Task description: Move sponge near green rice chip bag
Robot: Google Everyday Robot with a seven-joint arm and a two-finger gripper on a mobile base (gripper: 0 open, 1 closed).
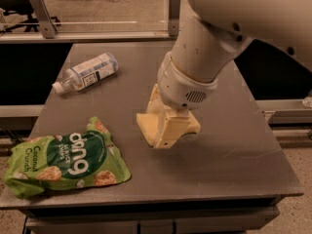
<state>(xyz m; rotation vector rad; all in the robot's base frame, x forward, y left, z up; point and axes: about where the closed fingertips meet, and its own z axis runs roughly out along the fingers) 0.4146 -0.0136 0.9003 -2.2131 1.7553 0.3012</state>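
Overhead, the thick white arm (209,43) slants in from the table's (234,155) 1 o'clock corner, its wrist angled down toward 7 o'clock. At the table's middle sits the gripper (169,129), its pale blocks merging with the sponge (146,123) at its tip; whether it is clamped on it cannot be told. The green rice chip bag (68,161) lies flat at 8 o'clock, apart from the sponge. A bottle (87,72) lies at 10 o'clock.

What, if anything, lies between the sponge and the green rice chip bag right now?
Nothing visible. The gripper is at mid-table with the sponge at it, and only table surface shows between the sponge and the green rice chip bag at the front left. The bottle lies far left, off that line.
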